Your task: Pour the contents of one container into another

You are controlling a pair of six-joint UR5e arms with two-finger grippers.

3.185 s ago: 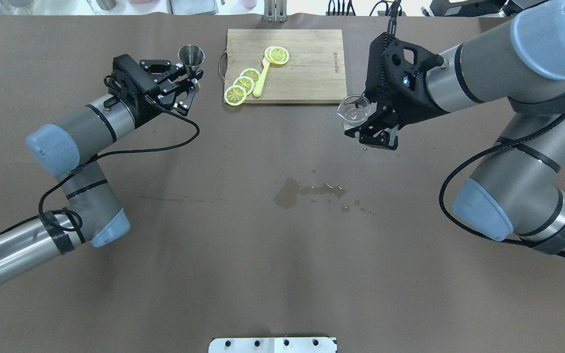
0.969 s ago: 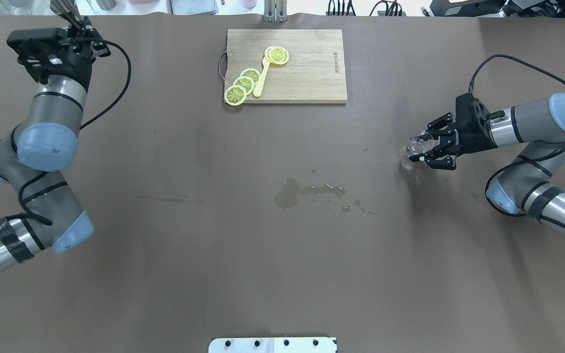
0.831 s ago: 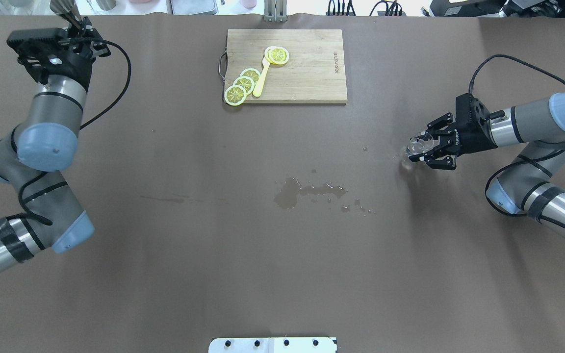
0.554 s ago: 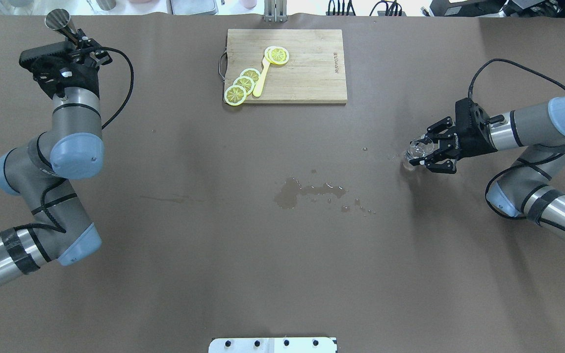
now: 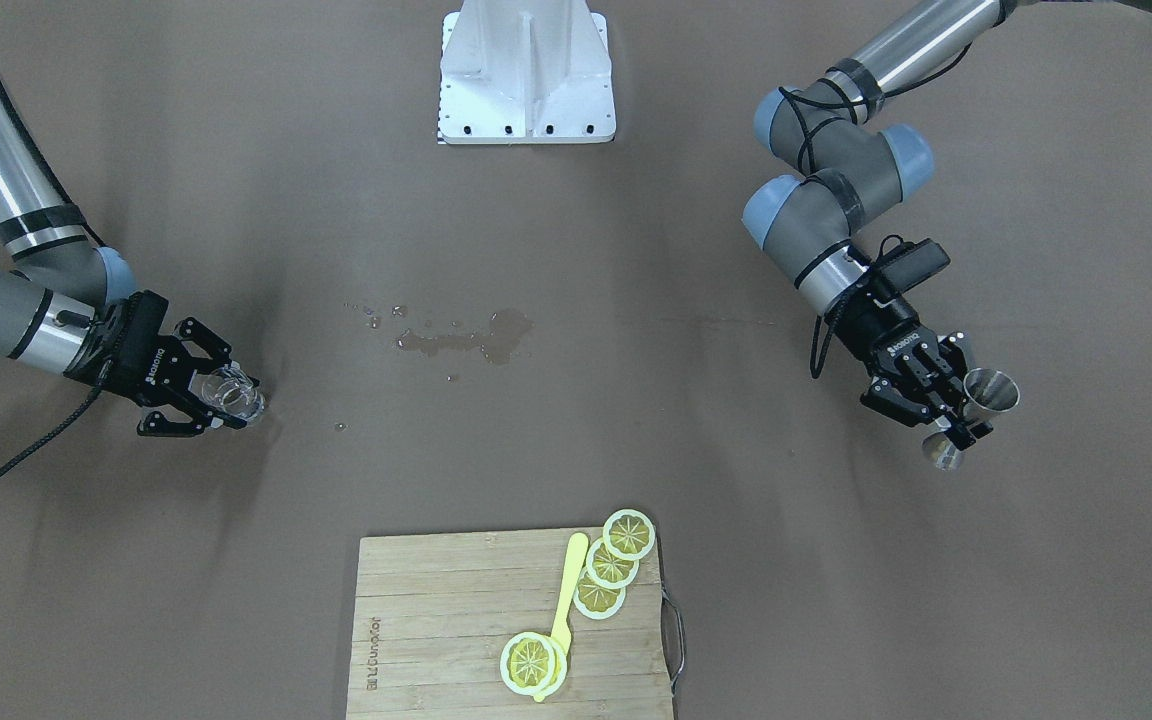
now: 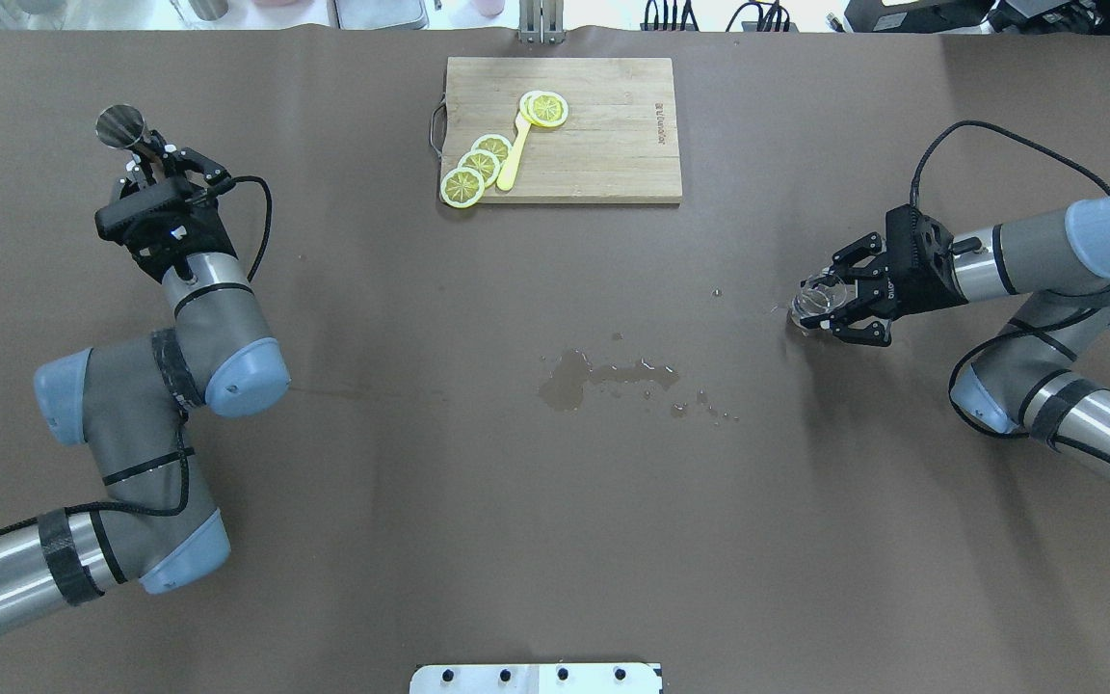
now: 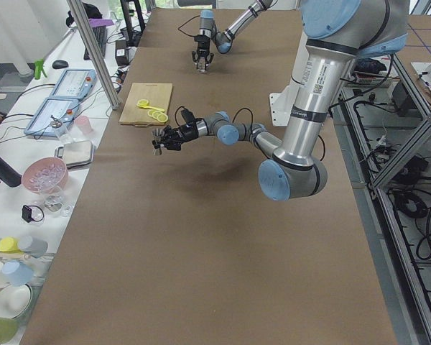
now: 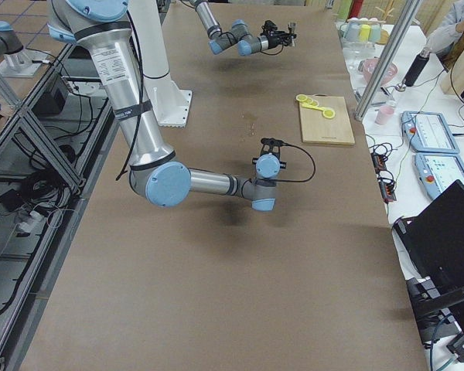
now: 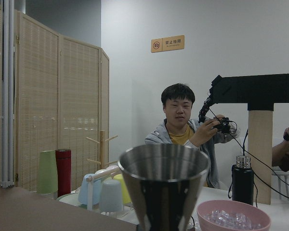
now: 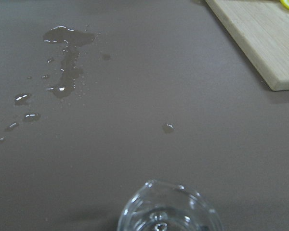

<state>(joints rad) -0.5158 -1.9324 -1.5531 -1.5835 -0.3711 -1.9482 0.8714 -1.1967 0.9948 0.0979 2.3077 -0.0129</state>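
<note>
My left gripper [image 6: 139, 156] is shut on the waist of the grey steel jigger [image 6: 121, 127] and holds it above the table's far left part. From across the table the jigger [image 5: 991, 391] and the left gripper [image 5: 960, 424] are at the right. The jigger's [image 9: 164, 185] open upper cone is at the bottom centre of the left wrist view. My right gripper [image 6: 821, 306] is shut on the clear glass tumbler [image 6: 811, 300], low over the table at the right. In the right wrist view the tumbler's [image 10: 168, 211] rim is at the bottom edge. The two containers are far apart.
A wooden cutting board [image 6: 603, 145] with lemon slices [image 6: 478, 164] and a yellow utensil lies at the table's far middle. A spilled puddle [image 6: 603, 374] marks the centre, with small drops toward the tumbler. Cups and bottles stand on a side bench [image 7: 29, 215] beyond the far edge.
Both arms have drawn away from the cutting board to the sides. In the last second the left gripper has brought the jigger nearer from the far edge; the right gripper has shifted slightly with the tumbler.
</note>
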